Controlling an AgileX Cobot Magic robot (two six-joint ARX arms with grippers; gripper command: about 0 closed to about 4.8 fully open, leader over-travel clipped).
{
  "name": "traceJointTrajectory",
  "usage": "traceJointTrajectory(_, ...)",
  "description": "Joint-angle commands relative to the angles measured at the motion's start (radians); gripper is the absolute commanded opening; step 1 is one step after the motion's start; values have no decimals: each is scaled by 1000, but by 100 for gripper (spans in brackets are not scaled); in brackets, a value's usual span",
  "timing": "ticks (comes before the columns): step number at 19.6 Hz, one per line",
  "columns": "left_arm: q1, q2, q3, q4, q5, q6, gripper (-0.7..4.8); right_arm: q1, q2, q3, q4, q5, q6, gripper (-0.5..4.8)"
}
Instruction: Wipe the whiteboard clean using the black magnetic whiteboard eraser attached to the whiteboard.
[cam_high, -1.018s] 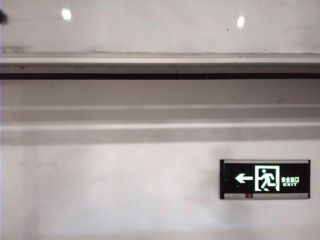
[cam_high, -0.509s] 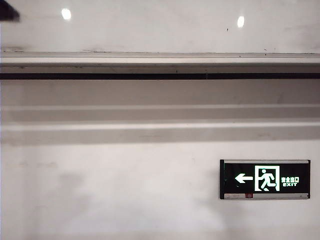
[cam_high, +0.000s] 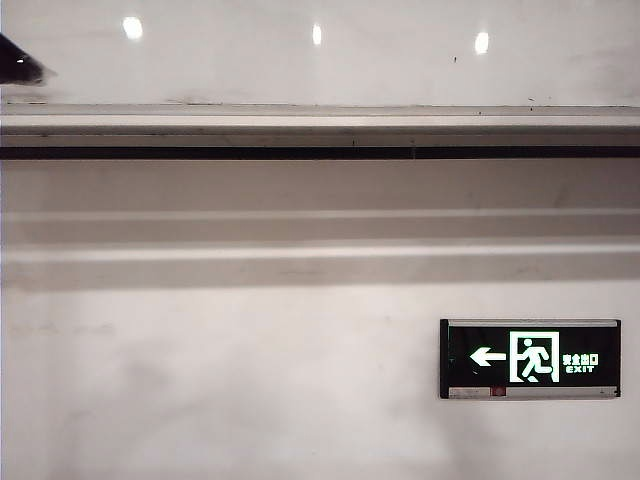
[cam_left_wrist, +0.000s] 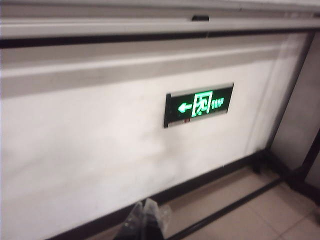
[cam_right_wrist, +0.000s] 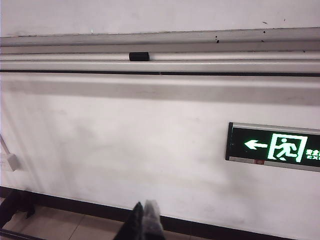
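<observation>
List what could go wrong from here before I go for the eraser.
Both the left pincer and right pincer look shut and sit low, facing the wall below the tray; reaching shut could knock the eraser off it. The exit sign hangs below the tray, so a rising arm might clip it.
</observation>
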Motion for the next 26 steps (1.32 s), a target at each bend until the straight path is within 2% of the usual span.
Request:
traceJointTrajectory(1, 59, -122, -49, -5, -8, 10, -6, 1, 0, 4, 14, -2, 5, 0)
traceJointTrajectory(4, 177, -248, -106, -61, 17, 15, -6, 1, 0, 4, 13, -2, 5, 0)
traceJointTrajectory(7, 300, -251, -121, -114, 66, 15, -6, 1, -2, 4, 14, -6, 5, 0)
traceJointTrajectory(12, 462, -251, -171, -108, 193, 15, -6, 1, -2, 4, 9, -2, 5, 0)
traceJointTrajectory(14, 523, -251, -204, -87, 204, 15, -6, 1, -2, 4, 7, -2, 5, 0)
traceJointTrajectory(18, 584, -251, -212, -84, 200, 16, -6, 1, -2, 4, -8, -2, 5, 0)
traceJointTrajectory(20, 594, -251, -212, -84, 196, 22, -6, 1, -2, 4, -10, -2, 5, 0)
traceJointTrajectory(22, 597, -251, -212, -77, 188, 68, -6, 1, -2, 4, -10, -2, 5, 0)
traceJointTrajectory(26, 596, -251, -212, -44, 179, 60, -6, 1, -2, 4, -10, -2, 5, 0)
